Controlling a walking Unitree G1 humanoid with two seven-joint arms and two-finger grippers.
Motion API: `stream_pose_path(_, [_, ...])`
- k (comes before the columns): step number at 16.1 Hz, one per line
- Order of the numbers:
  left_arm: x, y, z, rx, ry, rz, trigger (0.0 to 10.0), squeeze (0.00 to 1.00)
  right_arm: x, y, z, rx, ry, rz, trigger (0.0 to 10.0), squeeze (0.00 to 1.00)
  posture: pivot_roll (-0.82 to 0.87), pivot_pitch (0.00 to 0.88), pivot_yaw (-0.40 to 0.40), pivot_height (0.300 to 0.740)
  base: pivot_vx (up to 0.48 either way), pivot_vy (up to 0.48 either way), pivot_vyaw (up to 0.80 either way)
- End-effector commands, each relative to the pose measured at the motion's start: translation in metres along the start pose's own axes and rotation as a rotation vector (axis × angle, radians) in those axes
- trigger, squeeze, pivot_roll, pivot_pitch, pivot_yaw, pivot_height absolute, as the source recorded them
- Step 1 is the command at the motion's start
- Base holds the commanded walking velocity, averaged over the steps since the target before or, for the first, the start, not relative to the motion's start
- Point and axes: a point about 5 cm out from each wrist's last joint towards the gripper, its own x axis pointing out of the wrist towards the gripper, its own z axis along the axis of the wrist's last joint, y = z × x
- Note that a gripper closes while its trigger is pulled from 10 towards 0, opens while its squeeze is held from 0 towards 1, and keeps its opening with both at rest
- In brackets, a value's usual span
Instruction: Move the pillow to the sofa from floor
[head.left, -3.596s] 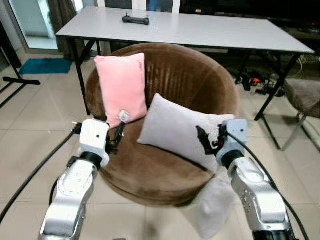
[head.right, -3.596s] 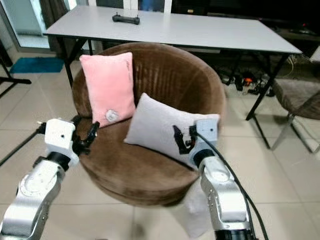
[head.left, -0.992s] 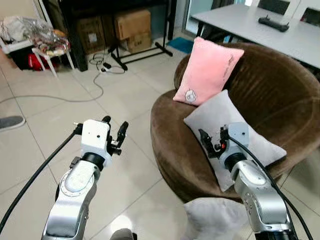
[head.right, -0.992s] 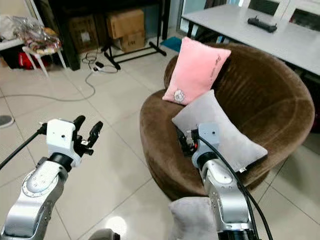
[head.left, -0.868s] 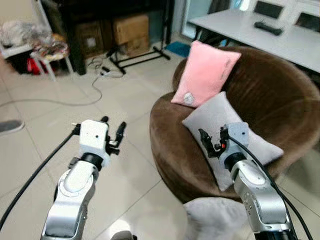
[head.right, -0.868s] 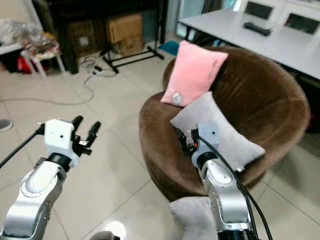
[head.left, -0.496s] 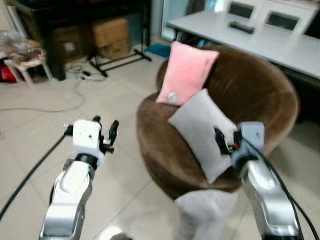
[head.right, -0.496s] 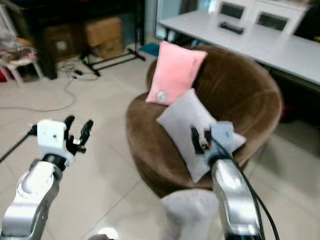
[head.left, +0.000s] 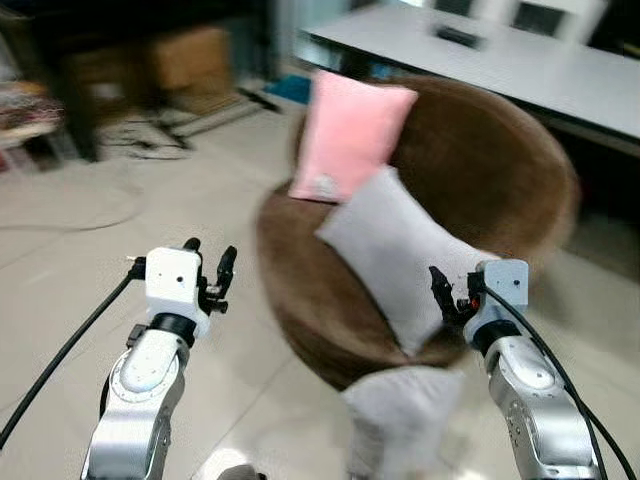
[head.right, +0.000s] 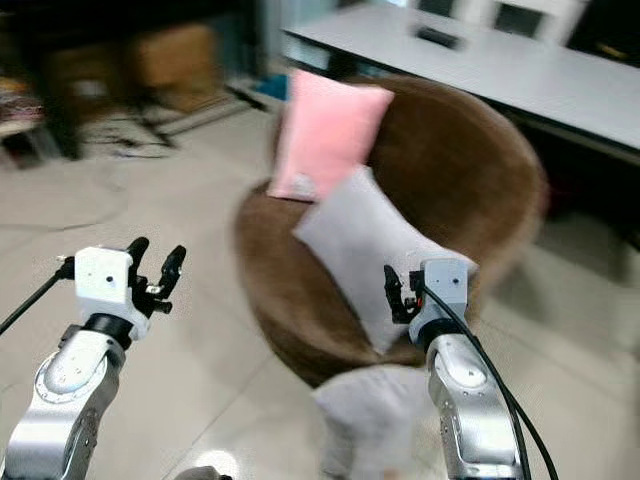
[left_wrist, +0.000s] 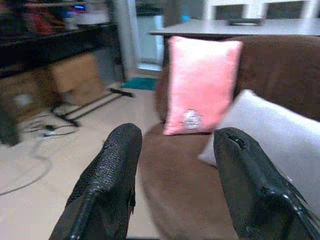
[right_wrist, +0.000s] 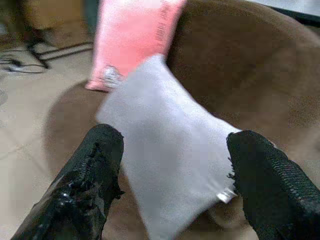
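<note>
Grey pillow (head.left: 400, 262) rests on the sofa (head.left: 500, 190) beside the pink pillow (head.left: 345, 135), so we judge placement done; left gripper (head.left: 208, 272) and right gripper (head.left: 447, 296) hang released, empty.

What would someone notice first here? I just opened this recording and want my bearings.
A round brown sofa chair stands ahead, with a pink pillow leaning upright against its back and a grey pillow lying on the seat in front of it. Both grippers are open and empty: the left gripper over the tiled floor, the right gripper near the grey pillow's lower corner. A long white table stands behind the chair.
</note>
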Motion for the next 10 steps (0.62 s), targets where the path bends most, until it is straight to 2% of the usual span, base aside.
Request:
stream_pose_path(1, [0.0008, -0.0026, 0.0012, 0.003, -0.007, -0.01, 10.0, 0.03, -0.0005, -0.0019, 0.0026, 0.001, -0.008, -0.008, 10.0, 0.0, 0.1, 0.0, -0.028, 0.74, 0.0, 0.0, -0.76])
stream_pose_path(3, [0.001, -0.0025, 0.0016, 0.002, -0.01, -0.01, 10.0, 0.04, -0.0005, -0.0024, 0.0024, 0.001, -0.008, -0.014, 10.0, 0.0, 0.1, 0.0, -0.028, 0.74, 0.0, 0.0, -0.58])
stream_pose_path(6, [0.0017, -0.0023, 0.0031, 0.001, -0.023, -0.025, 10.0, 0.05, -0.0001, -0.0029, 0.003, 0.003, -0.012, -0.021, 10.0, 0.0, 0.1, 0.0, -0.029, 0.74, 0.0, 0.0, 0.0])
stream_pose_path(7, [0.0019, -0.0026, 0.0034, -0.004, -0.025, -0.029, 10.0, 0.05, 0.0005, -0.0029, 0.0028, 0.003, -0.008, -0.021, 10.0, 0.0, 0.1, 0.0, -0.029, 0.74, 0.296, 0.0, 0.0])
stream_pose_path(10, [0.0027, -0.0028, 0.0039, -0.007, -0.028, -0.035, 10.0, 0.05, 0.0014, -0.0025, 0.003, 0.01, -0.007, -0.022, 10.0, 0.0, 0.1, 0.0, -0.028, 0.74, 0.342, 0.0, -0.78])
